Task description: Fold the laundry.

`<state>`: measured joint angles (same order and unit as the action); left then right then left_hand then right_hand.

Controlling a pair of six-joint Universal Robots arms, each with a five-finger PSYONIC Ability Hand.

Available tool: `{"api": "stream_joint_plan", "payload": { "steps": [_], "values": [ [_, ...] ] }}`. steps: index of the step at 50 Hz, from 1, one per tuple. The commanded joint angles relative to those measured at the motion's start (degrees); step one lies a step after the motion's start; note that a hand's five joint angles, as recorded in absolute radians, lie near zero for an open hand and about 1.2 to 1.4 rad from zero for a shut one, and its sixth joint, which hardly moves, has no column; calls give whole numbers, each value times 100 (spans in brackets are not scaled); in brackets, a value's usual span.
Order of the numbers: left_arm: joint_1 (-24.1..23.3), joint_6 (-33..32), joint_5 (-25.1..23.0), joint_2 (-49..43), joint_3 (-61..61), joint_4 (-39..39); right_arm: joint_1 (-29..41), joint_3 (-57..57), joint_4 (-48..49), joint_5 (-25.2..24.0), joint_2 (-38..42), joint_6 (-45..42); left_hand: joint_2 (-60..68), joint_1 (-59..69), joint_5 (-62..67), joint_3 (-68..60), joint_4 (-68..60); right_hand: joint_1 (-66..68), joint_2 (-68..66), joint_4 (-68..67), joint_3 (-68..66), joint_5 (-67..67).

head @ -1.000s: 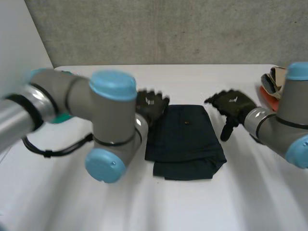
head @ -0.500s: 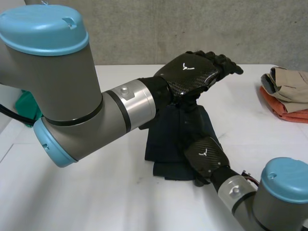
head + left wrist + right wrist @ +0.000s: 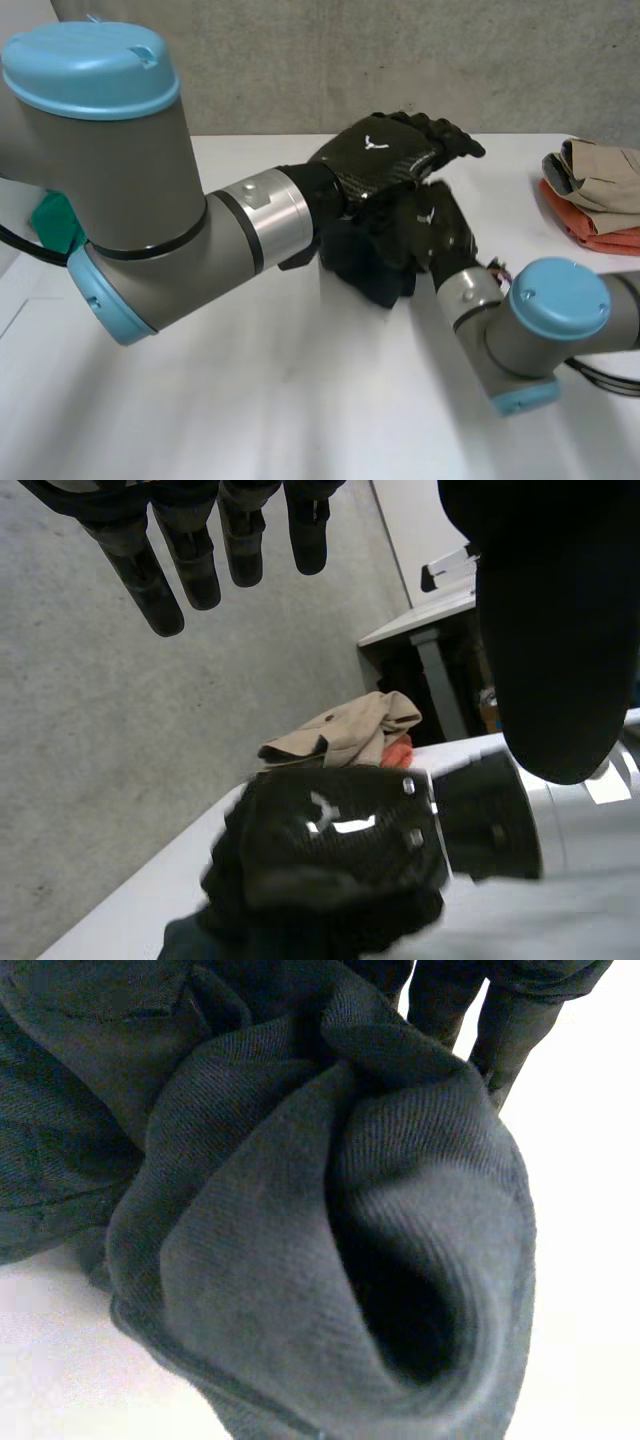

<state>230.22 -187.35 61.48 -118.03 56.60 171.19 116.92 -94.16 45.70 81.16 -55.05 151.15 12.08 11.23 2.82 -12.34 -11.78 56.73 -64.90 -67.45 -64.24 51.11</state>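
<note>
The cloth [image 3: 368, 268] hangs bunched above the table [image 3: 300, 400], under the palm of the right robot hand [image 3: 447, 232], which clutches a fold of it, while the left robot hand [image 3: 385, 155] hovers just above, fingers straight, holding nothing.

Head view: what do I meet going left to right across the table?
Grey left arm → bunched dark navy garment → black right hand → pile of beige and orange clothes.
</note>
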Motion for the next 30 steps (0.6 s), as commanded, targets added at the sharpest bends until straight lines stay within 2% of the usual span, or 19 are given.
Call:
{"api": "stream_joint_plan", "payload": {
  "steps": [1, 5, 12, 17, 21, 30],
  "values": [
    [252, 40, 13, 341, -149, 107, -477, 749, -245, -144, -348, 20, 251, 336, 176, -224, -280, 2327, -1510, -1255, -1576, 1889],
    [322, 110, 22, 596, -220, 283, -854, 1408, -263, -188, -392, 169, 251, 336, 176, -224, -280, 2327, -1510, -1255, -1576, 1889],
    [392, 523, 57, 728, -272, 538, -1953, 2577, -228, -311, -428, 1109, 251, 336, 176, -225, -280, 2327, -1510, -1255, -1576, 1889],
    [401, 594, 75, 720, -220, 547, -2840, 3078, -175, -715, -86, 1830, 251, 336, 176, -225, -280, 2327, -1510, -1255, -1576, 1889],
    [392, 594, 75, 676, -150, 547, -3595, 3578, -97, -1267, 554, 2103, 251, 336, 176, -225, -280, 2327, -1510, -1255, -1576, 1889],
    [384, 585, 75, 570, 26, 556, -4520, 4406, 44, -2296, 2348, 2121, 251, 336, 176, -225, -280, 2327, -1510, -1255, -1576, 1889]
  ]
}}
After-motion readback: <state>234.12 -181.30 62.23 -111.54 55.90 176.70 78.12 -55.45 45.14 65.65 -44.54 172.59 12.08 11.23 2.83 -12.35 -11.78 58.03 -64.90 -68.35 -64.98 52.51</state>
